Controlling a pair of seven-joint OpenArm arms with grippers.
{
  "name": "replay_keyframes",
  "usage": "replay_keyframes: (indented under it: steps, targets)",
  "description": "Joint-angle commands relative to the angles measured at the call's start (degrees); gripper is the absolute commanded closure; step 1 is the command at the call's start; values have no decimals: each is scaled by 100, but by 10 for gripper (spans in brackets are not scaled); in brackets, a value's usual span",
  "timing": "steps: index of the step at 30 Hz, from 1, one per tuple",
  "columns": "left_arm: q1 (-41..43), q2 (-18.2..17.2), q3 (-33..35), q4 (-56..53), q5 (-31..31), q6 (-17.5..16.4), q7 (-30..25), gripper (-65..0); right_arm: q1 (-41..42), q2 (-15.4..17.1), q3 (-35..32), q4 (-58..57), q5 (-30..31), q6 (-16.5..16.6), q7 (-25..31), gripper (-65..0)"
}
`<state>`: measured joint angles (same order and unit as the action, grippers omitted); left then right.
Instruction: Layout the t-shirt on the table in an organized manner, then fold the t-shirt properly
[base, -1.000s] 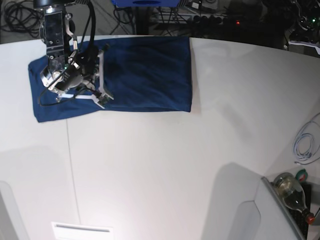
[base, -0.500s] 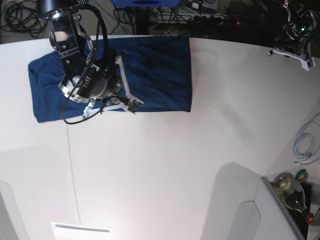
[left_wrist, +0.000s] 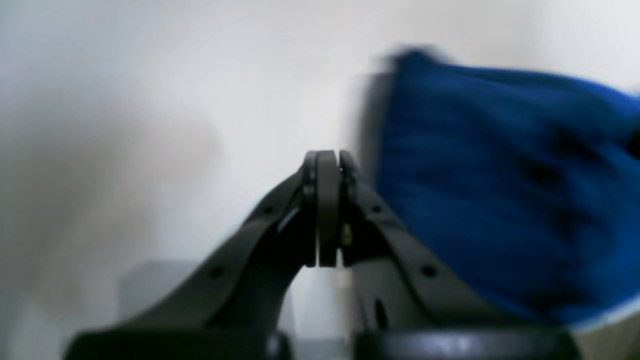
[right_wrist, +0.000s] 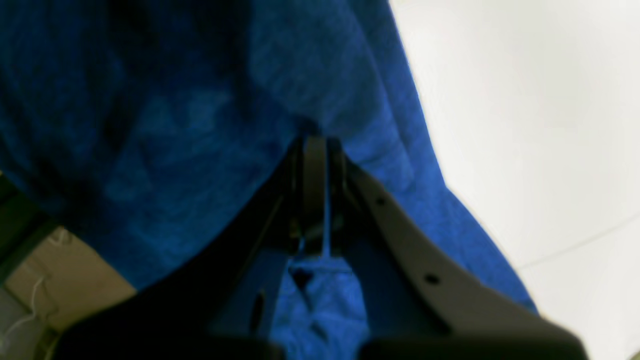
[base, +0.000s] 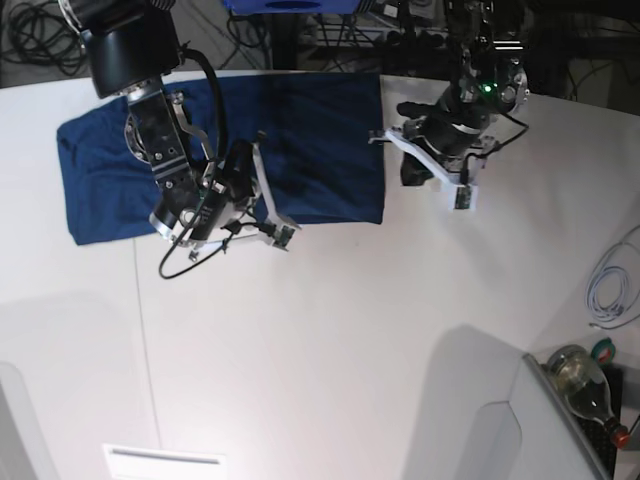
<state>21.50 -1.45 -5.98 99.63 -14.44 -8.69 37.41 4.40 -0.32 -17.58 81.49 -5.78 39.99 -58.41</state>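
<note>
The dark navy t-shirt (base: 320, 150) lies flat as a wide rectangle at the back left of the white table (base: 330, 340). My right gripper (base: 282, 237) is shut at the shirt's front edge. In the right wrist view its shut tips (right_wrist: 312, 142) sit over rippled fabric (right_wrist: 175, 125), and I see cloth between them. My left gripper (base: 462, 198) hangs shut over bare table just right of the shirt. The left wrist view shows it (left_wrist: 327, 155) closed on nothing, with the blurred shirt (left_wrist: 500, 190) to its right.
A thin seam (base: 140, 330) runs down the table's left part. A coiled white cable (base: 610, 290) lies at the right edge. A bottle (base: 585, 385) and a grey panel (base: 560, 430) stand at the bottom right. Cables and power strips fill the dark space behind the table.
My right gripper closed and slid right and forward to the shirt's front edge. My left arm swung in from the far right to beside the shirt. The shirt kept its shape.
</note>
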Motion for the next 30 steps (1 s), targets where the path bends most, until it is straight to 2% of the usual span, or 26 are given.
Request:
replay_keyframes:
  steps: [1, 5, 9, 13, 20, 25, 30]
  targets:
    - [-18, -35, 198, 107, 15, 38, -88, 0, 144, -34, 22, -13, 29, 1, 131, -15]
    - [-71, -44, 673, -69, 24, 38, -88, 0, 267, -8, 22, -479, 29, 1, 404, -15]
    - [-211, -61, 673, -676, 50, 47, -88, 0, 329, 1, 558, -822, 20, 1, 624, -15]
    - [-273, -132, 664, -1080, 59, 47, -97, 0, 434, 1, 805, -1094, 20, 1, 712, -15]
    - [-264, -140, 664, -851, 24, 47, -97, 0, 408, 1, 884, -1042, 20, 1, 712, -15]
    - [-255, -132, 664, -236, 15, 47, -88, 0, 162, 1, 892, -215, 20, 1, 676, -15]
    - [-642, -79, 725, -227, 15, 47, -88, 0, -190, 1, 901, 769, 20, 1, 632, -15]
